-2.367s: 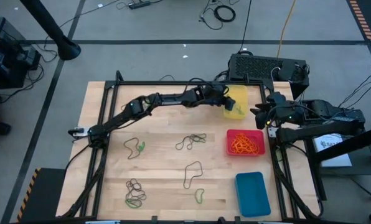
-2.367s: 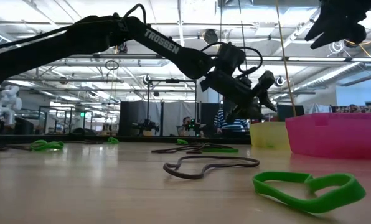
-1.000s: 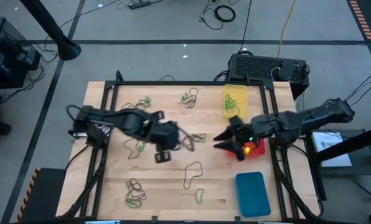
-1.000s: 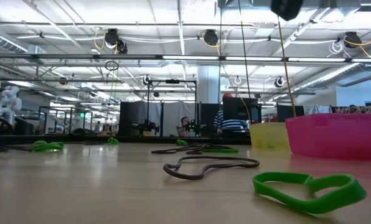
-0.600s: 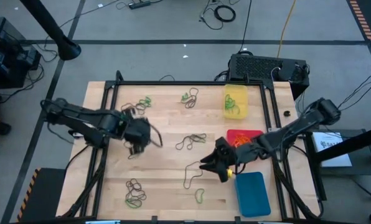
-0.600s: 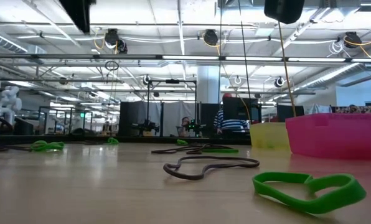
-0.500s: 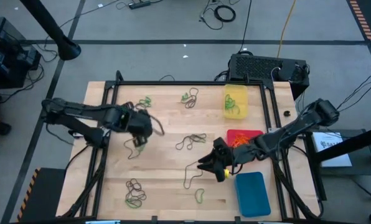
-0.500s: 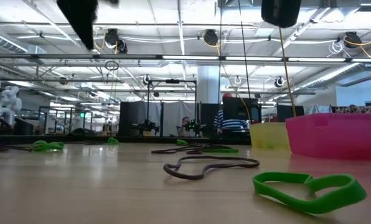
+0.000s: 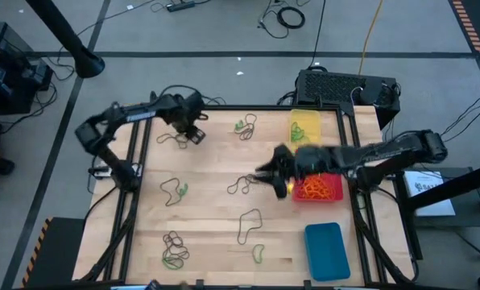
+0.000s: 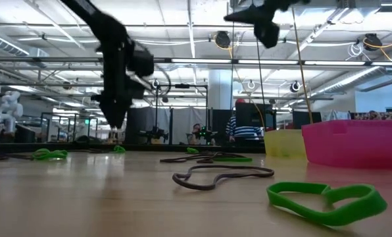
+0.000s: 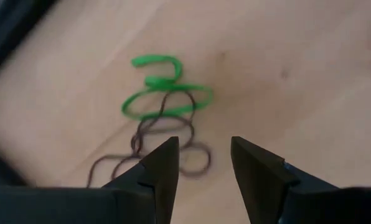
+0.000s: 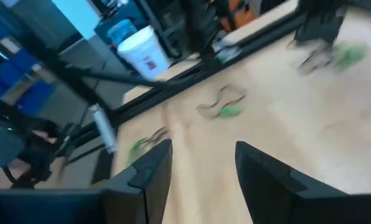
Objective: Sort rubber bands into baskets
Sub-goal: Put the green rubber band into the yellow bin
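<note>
While above bands (image 11: pixel 164 106), left fingers (image 11: pixel 164 165) parted, empty.

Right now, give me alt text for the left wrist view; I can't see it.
The left gripper, fingers open and empty, hovers over a tangle of green rubber bands and dark brown rubber bands on the wooden table.

Left tool (image 9: pixel 193 133) swung to the far-left bands; right tool (image 9: pixel 266 173) moved back toward centre.

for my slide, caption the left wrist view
Open left gripper hovers over a tangled green band and brown band.
</note>
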`<state>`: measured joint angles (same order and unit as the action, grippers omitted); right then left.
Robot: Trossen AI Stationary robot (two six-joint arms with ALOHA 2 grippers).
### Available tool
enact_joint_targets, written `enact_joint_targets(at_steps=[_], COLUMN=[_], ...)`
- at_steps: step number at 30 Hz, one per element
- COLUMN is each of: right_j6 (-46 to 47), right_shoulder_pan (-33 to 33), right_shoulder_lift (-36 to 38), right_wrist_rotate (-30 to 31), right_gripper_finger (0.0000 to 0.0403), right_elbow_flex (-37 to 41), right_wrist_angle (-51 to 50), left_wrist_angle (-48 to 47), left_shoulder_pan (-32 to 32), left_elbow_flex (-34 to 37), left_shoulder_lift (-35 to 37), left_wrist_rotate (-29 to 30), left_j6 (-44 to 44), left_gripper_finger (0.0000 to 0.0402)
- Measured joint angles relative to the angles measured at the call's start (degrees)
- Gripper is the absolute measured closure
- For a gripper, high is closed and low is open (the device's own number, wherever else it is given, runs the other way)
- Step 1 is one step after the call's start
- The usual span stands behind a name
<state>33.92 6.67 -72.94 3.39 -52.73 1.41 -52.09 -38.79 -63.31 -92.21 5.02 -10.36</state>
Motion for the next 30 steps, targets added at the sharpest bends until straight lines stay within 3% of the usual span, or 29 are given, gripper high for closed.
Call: enact_joint_targets(at_steps=[5, 9, 16, 30], right_j6=[-2.37, 0.51, 6.24, 8.93], right_shoulder_pan=[-12.44, -18.59, -22.75, -23.6], right_shoulder_lift=[0.95, 1.04, 1.04, 1.04], right_wrist_rotate=[-13.32, -18.6, -18.31, -15.18], right_gripper_finger=[0.0234, 0.0234, 0.0234, 0.0234], right_elbow_flex=[0.0, 0.0, 0.0, 0.0], right_wrist_angle=[-0.19, -0.04, 0.59, 0.66], left_wrist_angle=[2.4, 5.15, 7.75, 10.26], left_shoulder_pan=[-6.42, -7.56, -8.57, -11.66], left_elbow_flex=[-0.07, -0.07, -0.11, 0.24], left_shoulder_lift=[-5.92, -6.66, -6.94, -10.16], left_wrist_rotate=[-4.68, -4.49, -3.11, -3.97], left_j6=[-1.35, 1.51, 4.54, 3.26], left_gripper_finger=[0.025, 0.025, 0.025, 0.025])
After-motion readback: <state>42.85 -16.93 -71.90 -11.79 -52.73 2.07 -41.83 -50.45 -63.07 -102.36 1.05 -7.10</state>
